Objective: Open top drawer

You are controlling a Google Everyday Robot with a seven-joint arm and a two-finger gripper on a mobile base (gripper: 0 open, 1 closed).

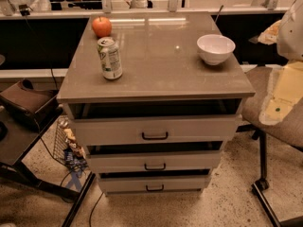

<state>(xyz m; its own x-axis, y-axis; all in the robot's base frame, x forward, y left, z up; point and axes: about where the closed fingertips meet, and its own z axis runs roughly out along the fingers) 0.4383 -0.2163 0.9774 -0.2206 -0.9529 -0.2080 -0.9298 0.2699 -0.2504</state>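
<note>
Gripper [279, 103] first: we make it out as the pale cream piece at the far right edge, hanging over the chair [293, 131] beside the bench [156, 79], well apart from any drawer. It's spread wide open, and we see nothing in it. Our guess is it sits out there so the front of the bench is in plain sight before any reach, since nothing blocks the handles.

Moving inward, the top drawer [109, 129] is right under the bench lip. It's the uppermost of three light grey fronts, and the widest and tallest of them. Its thin black bar handle [155, 136] sits dead centre, low on the front, lying level. A dark slot runs above the front. We'd call the drawer shut or barely cracked, because none of its inside shows, so the job looks not yet begun to us.

The middle drawer [189, 161] and bottom drawer [123, 183] have the same sort of handle, so aiming at the right bar matters.

Up on the bench there's a bowl [215, 48] at the right, a soda can [110, 58] standing upright toward the left front, and an apple [101, 26] behind it at the back left. All sit back from the front edge, so a straight pull shouldn't bother them, though we reckon a jerk could tip the can.
</note>
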